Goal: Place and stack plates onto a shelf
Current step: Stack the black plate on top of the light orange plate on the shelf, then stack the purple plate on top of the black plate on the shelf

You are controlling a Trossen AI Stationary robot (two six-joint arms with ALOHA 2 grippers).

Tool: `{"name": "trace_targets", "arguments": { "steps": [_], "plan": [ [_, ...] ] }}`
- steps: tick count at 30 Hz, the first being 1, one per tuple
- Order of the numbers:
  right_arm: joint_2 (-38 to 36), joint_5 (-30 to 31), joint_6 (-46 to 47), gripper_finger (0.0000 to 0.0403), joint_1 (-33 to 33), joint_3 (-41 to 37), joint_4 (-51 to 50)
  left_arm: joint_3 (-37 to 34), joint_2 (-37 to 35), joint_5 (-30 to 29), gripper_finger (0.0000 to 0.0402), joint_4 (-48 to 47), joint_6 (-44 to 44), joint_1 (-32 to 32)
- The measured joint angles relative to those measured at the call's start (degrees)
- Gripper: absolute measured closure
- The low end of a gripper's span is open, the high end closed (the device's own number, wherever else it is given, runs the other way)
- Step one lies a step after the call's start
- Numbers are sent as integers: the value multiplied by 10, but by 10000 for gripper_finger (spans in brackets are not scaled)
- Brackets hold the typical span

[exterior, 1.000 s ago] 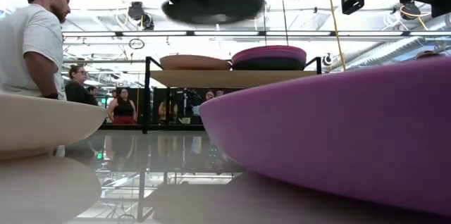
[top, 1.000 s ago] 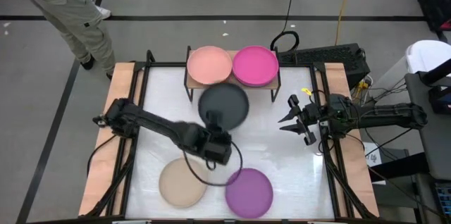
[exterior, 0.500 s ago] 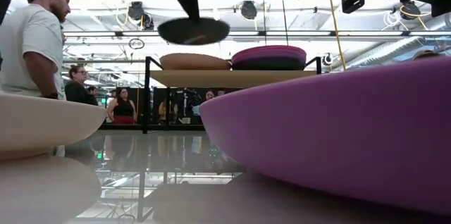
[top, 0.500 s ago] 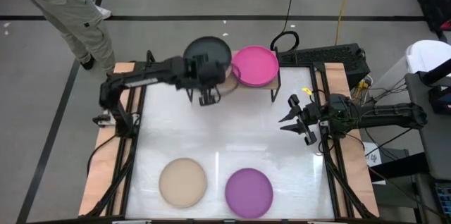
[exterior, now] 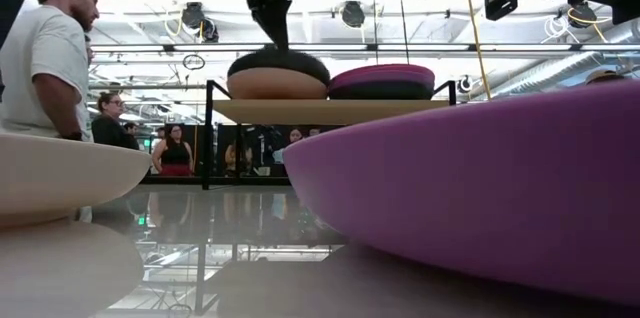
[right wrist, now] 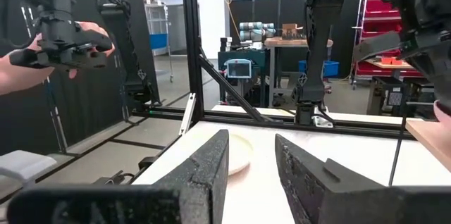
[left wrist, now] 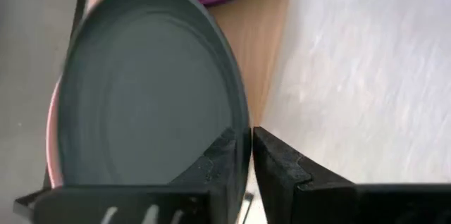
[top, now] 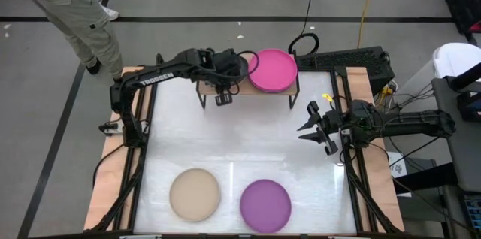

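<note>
A dark grey plate (left wrist: 148,90) lies on the salmon plate (exterior: 277,86) on the left half of the shelf (exterior: 330,110). My left gripper (top: 222,89) stands over the shelf's near edge, opening to let go of this dark plate. In the low view the left gripper (exterior: 278,38) points down at the plate. A magenta plate (top: 272,70) tops the stack on the shelf's right half. The beige plate (top: 195,194) and a purple plate (top: 265,204) rest flat near the table's near edge. My right gripper (top: 312,128) hovers open at the table's right side. My left gripper is letting go of the dark grey plate's near rim (left wrist: 242,129), still between its two fingers, one fingertip (left wrist: 227,152) over the plate's inside and the other outside the rim. The fingers come from above, pointing down. The plate sits about level on the salmon plate.
Black shelf legs (exterior: 208,138) stand on the table's far part. The table's wooden side rails (top: 113,149) and black frame bars flank the white top. People stand beyond the far edge (exterior: 45,58). Bare white tabletop (top: 240,137) lies between the shelf and the near plates.
My left gripper has carried the dark grey plate from above the table's middle toward the far edge, over the shelf's left half, then lowered it onto the salmon plate. It stayed shut on the plate on the way and has now begun to open.
</note>
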Motion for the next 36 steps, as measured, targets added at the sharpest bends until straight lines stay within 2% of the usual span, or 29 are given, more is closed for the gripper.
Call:
{"name": "trace_targets", "arguments": {
  "steps": [7,11,15,22,27,31,36],
  "plan": [
    [0,0,11,305,0,0,0,0,0,-1,269,3,-16,-3],
    [0,0,14,305,9,0,-5,0,-18,-1,234,-5,-53,-14],
    [1,-1,1,305,15,0,-18,0,-65,-7,228,8,-81,-38],
    [3,0,0,305,23,0,-60,0,-143,-125,227,82,-89,-136],
    [6,3,1,305,33,0,-65,0,-161,-151,227,139,-74,-203],
    [14,27,1,305,38,0,-65,-2,-160,-170,227,167,-51,-243],
    [31,31,1,305,48,0,-65,-72,-176,-190,227,232,-28,-270]
  ]
}}
